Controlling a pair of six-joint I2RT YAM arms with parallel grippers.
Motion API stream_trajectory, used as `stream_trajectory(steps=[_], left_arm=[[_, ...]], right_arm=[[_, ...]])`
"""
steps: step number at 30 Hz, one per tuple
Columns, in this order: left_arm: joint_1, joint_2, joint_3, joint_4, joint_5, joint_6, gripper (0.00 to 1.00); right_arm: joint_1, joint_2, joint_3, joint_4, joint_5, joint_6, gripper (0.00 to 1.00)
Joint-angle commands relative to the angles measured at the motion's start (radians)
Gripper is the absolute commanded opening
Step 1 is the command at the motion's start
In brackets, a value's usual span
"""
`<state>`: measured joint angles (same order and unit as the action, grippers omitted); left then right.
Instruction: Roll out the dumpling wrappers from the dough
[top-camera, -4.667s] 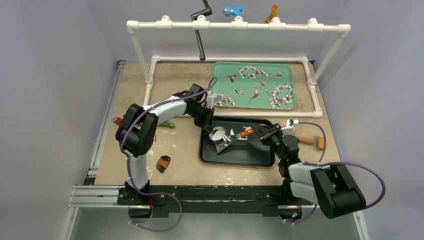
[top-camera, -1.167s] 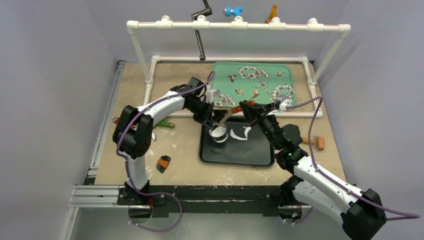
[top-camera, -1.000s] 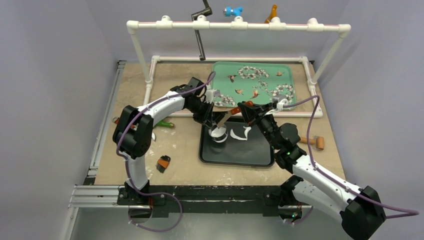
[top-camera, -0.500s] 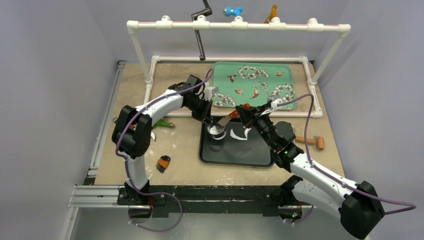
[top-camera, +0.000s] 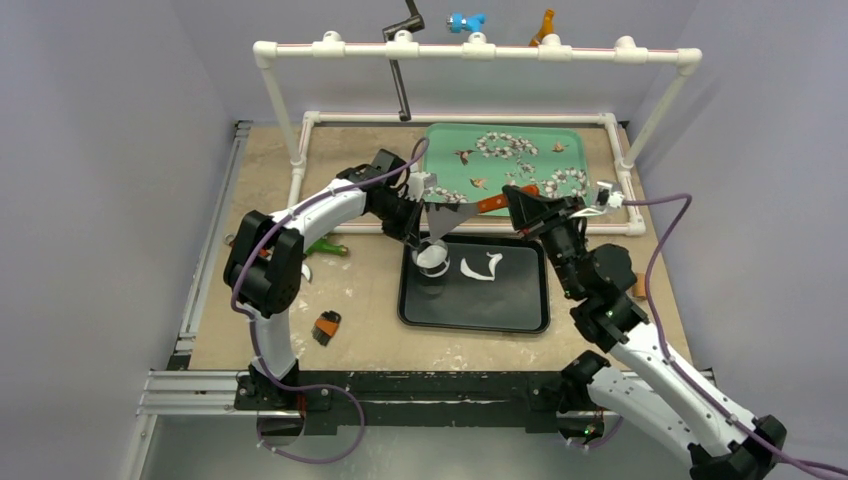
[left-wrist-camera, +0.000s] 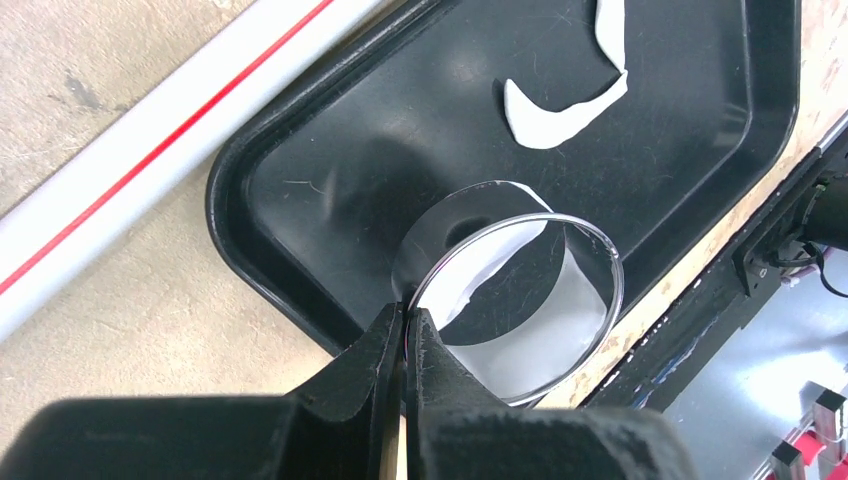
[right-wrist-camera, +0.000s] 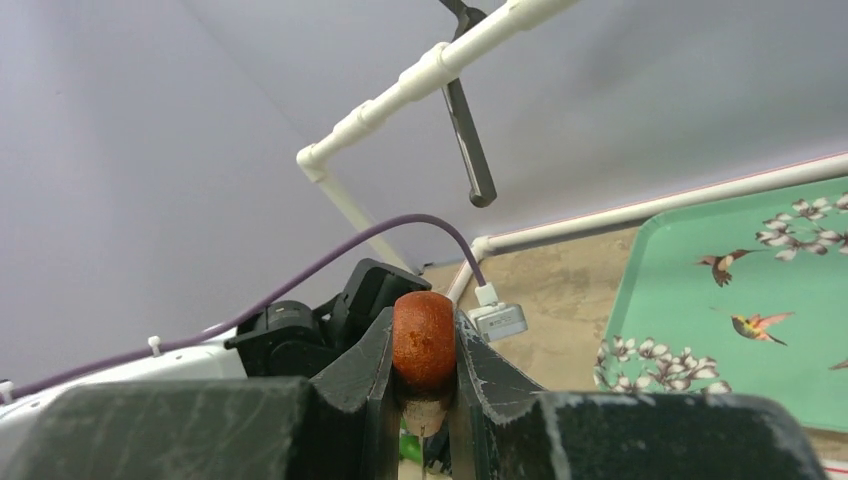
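pinching ring cutter (left-wrist-camera: 520, 300): left tool (left-wrist-camera: 403, 335), over black tray (left-wrist-camera: 700, 150) | right tool (right-wrist-camera: 424, 365) clamps scraper handle (right-wrist-camera: 424, 330); dough scraps (left-wrist-camera: 560, 110) nearby

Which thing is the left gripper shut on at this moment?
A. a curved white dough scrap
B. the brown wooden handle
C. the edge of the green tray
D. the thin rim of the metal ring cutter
D: in the left wrist view the left gripper pinches the thin rim of the metal ring cutter, above the black tray, while the curved scrap lies apart on it.
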<state>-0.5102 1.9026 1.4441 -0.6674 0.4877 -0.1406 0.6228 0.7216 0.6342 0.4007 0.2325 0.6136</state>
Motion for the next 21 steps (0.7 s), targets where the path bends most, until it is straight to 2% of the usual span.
stream_trajectory(steps=[1, 8, 13, 17, 21], left_arm=[[0.010, -0.013, 0.050, 0.024, -0.013, 0.027, 0.00], [0.018, -0.016, 0.069, 0.010, -0.021, 0.032, 0.00], [0.020, -0.026, 0.123, -0.024, -0.034, 0.049, 0.00], [0.018, -0.027, 0.147, -0.039, -0.037, 0.053, 0.00], [0.019, -0.048, 0.151, -0.051, -0.029, 0.051, 0.00]], right_arm=[[-0.005, -0.087, 0.030, -0.154, 0.075, 0.090, 0.00], [-0.005, -0.164, 0.014, -0.411, 0.130, 0.192, 0.00], [-0.021, -0.141, 0.009, -0.613, 0.009, 0.278, 0.00], [-0.048, -0.150, -0.085, -0.554, -0.113, 0.369, 0.00], [-0.095, -0.065, -0.234, -0.342, -0.228, 0.489, 0.00]])
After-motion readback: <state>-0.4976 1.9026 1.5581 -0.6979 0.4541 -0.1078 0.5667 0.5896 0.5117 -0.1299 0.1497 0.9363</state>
